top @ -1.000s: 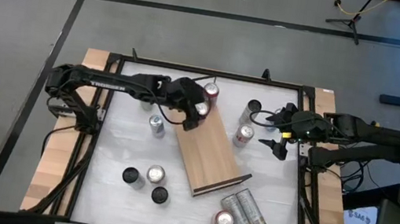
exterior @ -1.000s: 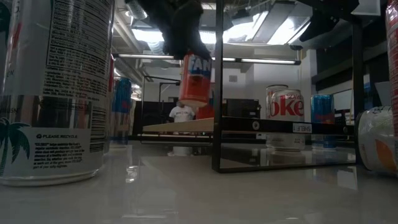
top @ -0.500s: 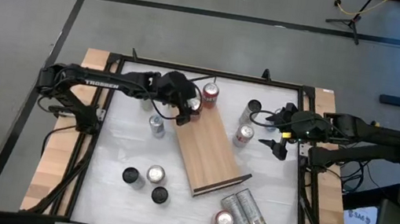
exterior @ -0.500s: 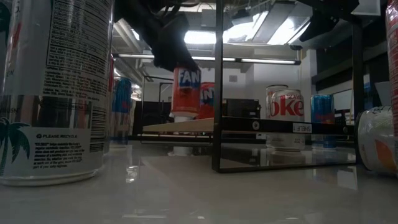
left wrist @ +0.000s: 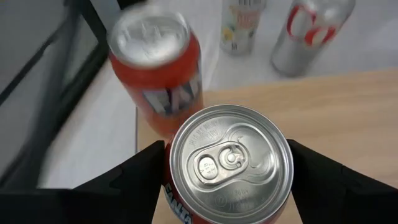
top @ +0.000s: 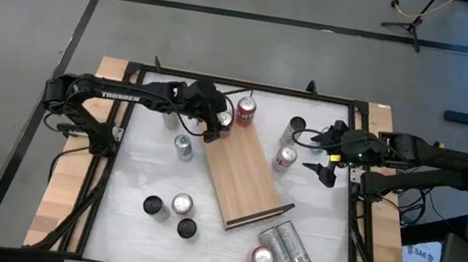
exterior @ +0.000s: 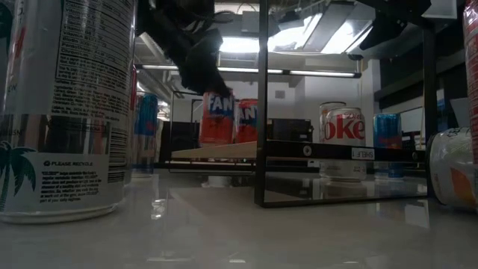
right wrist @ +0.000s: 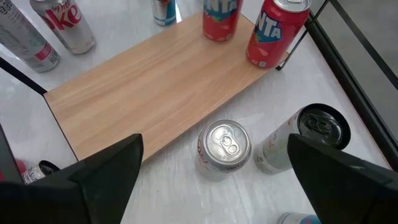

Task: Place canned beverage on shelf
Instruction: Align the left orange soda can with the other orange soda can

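My left gripper point(top: 216, 126) is clamped round an orange Fanta can point(left wrist: 227, 163), upper middle of the high view, at the far end of the wooden shelf point(top: 246, 175). In the low view the can's base sits at board level, left of centre; can't tell if it's fully resting. A 2nd Fanta can point(top: 245, 110) stands just beside it at the same end, w/ the shelf running diagonally toward the lower right. My right gripper point(top: 324, 159) waits at mid-right, jaws wide, holding nothing, near two silver cans point(right wrist: 224, 148).
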`<move>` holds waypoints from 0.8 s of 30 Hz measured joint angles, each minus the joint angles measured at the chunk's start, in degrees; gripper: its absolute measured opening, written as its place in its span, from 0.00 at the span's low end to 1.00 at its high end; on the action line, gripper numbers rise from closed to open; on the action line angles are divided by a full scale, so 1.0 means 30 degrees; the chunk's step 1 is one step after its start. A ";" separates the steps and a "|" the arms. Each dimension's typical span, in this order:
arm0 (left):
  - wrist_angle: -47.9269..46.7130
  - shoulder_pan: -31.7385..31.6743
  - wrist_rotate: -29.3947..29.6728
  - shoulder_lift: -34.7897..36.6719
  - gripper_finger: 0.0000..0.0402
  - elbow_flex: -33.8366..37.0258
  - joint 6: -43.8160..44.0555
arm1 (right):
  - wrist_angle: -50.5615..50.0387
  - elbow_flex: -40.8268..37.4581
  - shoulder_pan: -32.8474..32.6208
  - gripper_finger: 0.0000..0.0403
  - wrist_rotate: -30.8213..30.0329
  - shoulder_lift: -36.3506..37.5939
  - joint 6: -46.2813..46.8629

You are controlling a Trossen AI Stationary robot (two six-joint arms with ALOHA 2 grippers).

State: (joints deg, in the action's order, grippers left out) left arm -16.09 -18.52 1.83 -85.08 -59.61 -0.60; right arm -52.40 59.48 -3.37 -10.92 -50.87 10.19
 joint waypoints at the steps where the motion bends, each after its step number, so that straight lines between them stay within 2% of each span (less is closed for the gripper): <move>1: 0.0274 0.0007 -0.0007 -0.0014 0.69 0.0266 0.0109 | 0.0000 0.0000 0.0003 0.97 0.0000 0.0000 0.0003; 6: 0.1851 0.0015 -0.0062 0.0022 0.69 0.1154 0.0662 | 0.0007 0.0000 0.0004 0.97 0.0000 0.0000 0.0003; 12: 0.1908 0.0051 -0.0195 0.0022 0.73 0.1172 0.0443 | 0.0007 0.0000 -0.0003 0.97 0.0000 0.0000 -0.0002; 17: 0.1952 0.0073 0.0620 0.0008 0.78 0.1186 0.0661 | 0.0007 0.0000 -0.0003 0.97 0.0000 0.0000 -0.0003; 24: 0.1931 0.0073 0.1161 -0.0014 0.79 0.1201 0.0721 | 0.0000 0.0000 0.0004 0.97 0.0000 0.0000 -0.0001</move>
State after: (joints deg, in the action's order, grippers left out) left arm -10.30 -18.31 5.31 -85.12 -56.01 1.56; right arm -52.40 59.48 -3.36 -10.92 -50.87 10.19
